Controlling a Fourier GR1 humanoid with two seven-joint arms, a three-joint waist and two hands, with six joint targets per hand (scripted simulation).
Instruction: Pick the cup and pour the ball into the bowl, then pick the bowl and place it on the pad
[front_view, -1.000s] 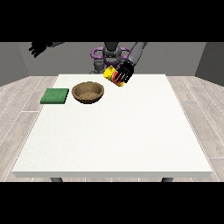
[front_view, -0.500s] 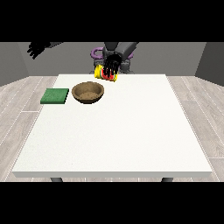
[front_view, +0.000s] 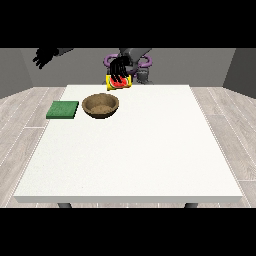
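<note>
Black hand (front_view: 120, 70) clutching yellow-and-red cup (front_view: 118, 83) above wooden bowl (front_view: 101, 105); green pad (front_view: 63, 109) alongside; other hand (front_view: 45, 56) raised, fingers unclear.

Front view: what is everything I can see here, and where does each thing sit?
table: one, white, filling the middle of the view.
bowl: one, brown, on the table's far left part.
pad: one, green, flat on the table, left of the bowl and apart from it.
cup: one, yellow with red, held above the table's far edge.
robot hand near the view's middle: one, black, fingers curled over the cup.
robot hand at the view's left: one, black, raised clear of the table.
</note>
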